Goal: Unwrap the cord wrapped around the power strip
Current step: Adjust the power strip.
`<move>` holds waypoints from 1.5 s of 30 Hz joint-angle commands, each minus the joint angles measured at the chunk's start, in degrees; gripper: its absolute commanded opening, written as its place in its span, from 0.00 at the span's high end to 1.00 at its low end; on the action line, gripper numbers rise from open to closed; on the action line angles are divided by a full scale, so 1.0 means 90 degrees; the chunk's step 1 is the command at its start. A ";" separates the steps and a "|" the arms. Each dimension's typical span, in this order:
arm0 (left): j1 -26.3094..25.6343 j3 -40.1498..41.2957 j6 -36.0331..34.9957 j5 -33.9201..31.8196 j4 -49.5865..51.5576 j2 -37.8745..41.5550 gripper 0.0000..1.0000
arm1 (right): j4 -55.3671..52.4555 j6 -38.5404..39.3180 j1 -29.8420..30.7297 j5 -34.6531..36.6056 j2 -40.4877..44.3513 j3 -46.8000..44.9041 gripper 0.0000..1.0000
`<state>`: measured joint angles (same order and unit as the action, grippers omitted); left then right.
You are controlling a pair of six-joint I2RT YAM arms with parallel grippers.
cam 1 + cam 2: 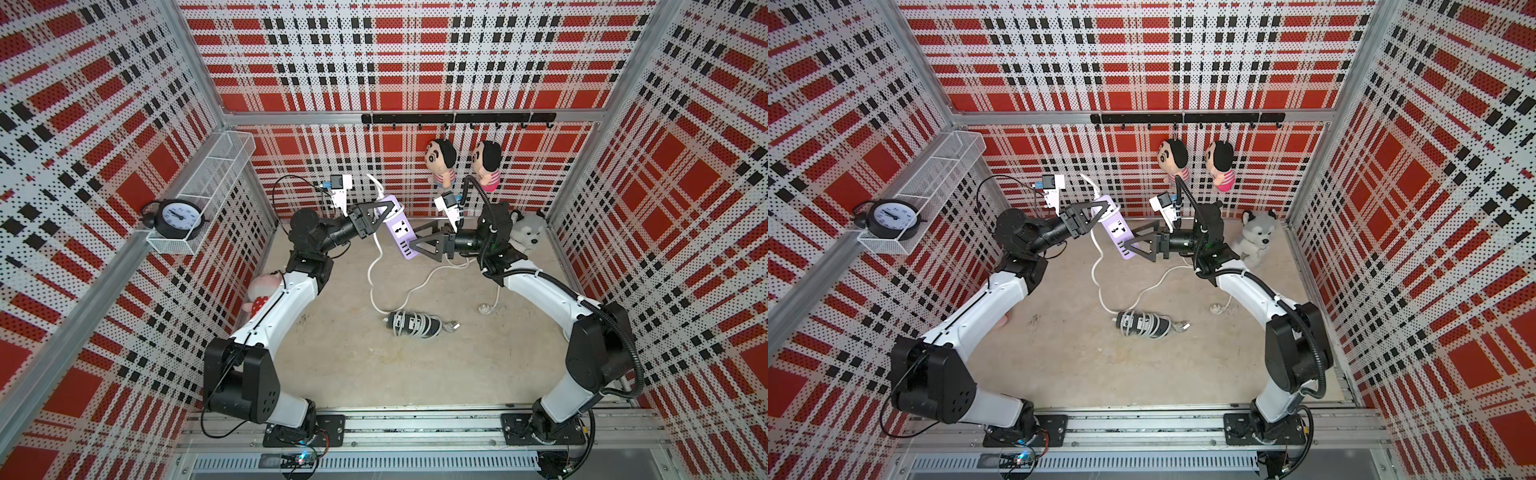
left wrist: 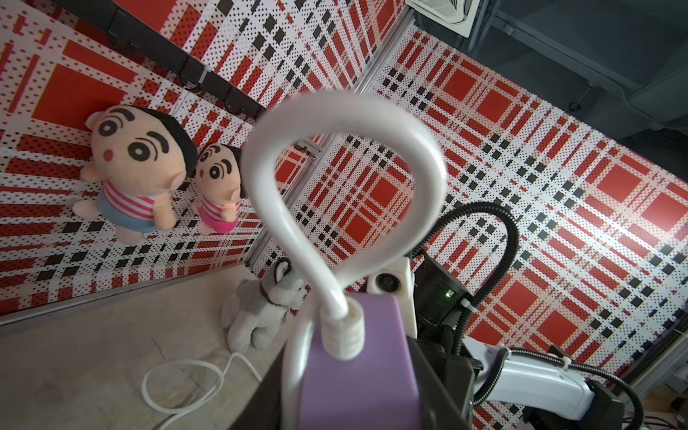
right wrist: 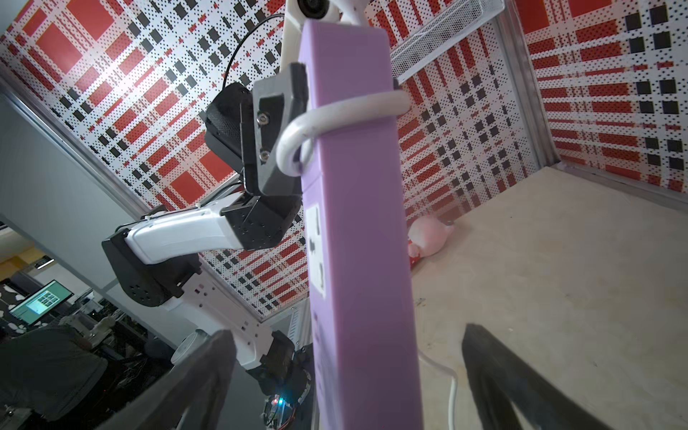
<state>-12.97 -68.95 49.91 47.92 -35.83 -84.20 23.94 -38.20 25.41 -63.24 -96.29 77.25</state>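
A purple power strip (image 1: 397,226) (image 1: 1117,230) hangs tilted in the air above the back of the floor. My left gripper (image 1: 386,212) (image 1: 1100,212) (image 2: 357,402) is shut on its cord end. The white cord (image 2: 346,178) leaves that end in a loop. One turn of the cord (image 3: 335,111) lies around the strip (image 3: 357,223) beside the left fingers. From there the cord (image 1: 376,266) (image 1: 1096,266) drops to the floor and trails right to its plug (image 1: 484,308). My right gripper (image 1: 413,239) (image 1: 1130,240) (image 3: 346,346) stands open astride the strip's free end, with a gap on both sides.
A black power strip (image 1: 413,324) (image 1: 1144,324) wound with a pale cord lies mid-floor. A husky plush (image 1: 528,232) sits at the back right and a pink plush (image 1: 262,291) at the left wall. Two dolls (image 1: 440,160) hang behind. A wire shelf (image 1: 216,166) holds a clock (image 1: 178,216).
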 commanded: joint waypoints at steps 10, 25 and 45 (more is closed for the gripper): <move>-0.0081 -0.0182 0.0005 0.0132 -0.0578 -0.0132 0.57 | 0.0091 0.0012 0.0146 -0.0101 -0.0357 0.0286 0.81; 0.0926 -0.0327 -0.3138 -0.1189 0.3275 0.0611 0.02 | -0.3170 0.2766 0.0035 0.1202 -0.0141 0.0927 0.90; 0.0471 0.1302 -0.4255 -0.0095 0.3010 0.1127 0.32 | -0.0890 -0.0128 -0.0343 0.0096 -0.0024 0.0594 0.93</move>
<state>-7.55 -59.99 20.16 43.92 -10.72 -74.32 3.07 -28.29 23.33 -57.23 -99.18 82.24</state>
